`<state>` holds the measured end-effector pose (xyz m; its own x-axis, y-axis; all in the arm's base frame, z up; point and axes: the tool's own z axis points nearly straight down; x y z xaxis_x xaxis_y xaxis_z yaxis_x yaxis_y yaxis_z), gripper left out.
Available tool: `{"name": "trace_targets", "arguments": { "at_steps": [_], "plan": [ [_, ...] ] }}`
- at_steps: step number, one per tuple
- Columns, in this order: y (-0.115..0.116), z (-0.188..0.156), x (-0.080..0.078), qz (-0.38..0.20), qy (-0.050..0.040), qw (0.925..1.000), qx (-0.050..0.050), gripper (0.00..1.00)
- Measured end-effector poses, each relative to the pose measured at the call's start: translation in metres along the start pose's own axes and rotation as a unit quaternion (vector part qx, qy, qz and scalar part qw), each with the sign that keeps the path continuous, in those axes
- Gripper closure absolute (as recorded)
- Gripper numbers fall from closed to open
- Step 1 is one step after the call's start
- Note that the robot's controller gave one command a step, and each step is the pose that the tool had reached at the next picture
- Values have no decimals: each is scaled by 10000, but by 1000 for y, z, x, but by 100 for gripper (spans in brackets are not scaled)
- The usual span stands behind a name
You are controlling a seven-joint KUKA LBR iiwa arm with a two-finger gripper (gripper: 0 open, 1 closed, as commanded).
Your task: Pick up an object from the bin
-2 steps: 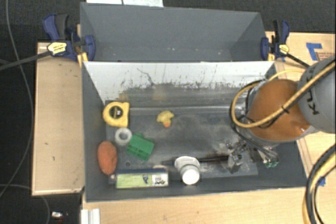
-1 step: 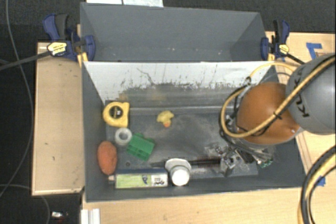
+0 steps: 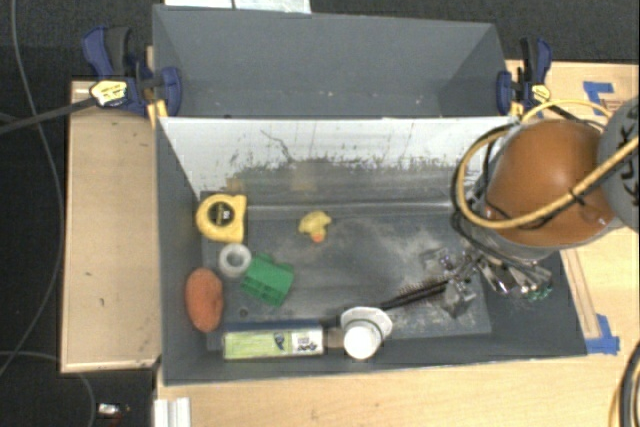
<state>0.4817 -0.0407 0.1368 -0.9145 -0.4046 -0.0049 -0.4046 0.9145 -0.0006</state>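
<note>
My gripper is low in the bin's right part, under the orange dome on the wrist. A thin black stick-like thing lies on the floor just to its left, its right end reaching the gripper. Whether the gripper touches it I cannot tell. A white round cap lies further left by the front wall, at the end of a green-labelled tube.
On the left side lie a green block, a small white ring, a yellow tape measure and an orange-brown oval lump. A small yellow toy sits mid-bin. The arm comes in from the right.
</note>
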Motion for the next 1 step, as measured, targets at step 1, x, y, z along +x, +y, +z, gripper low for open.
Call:
{"name": "trace_targets", "arguments": {
  "at_steps": [1],
  "plan": [
    [25,-70,-15,-768,1,9970,-17,100]
  ]
}}
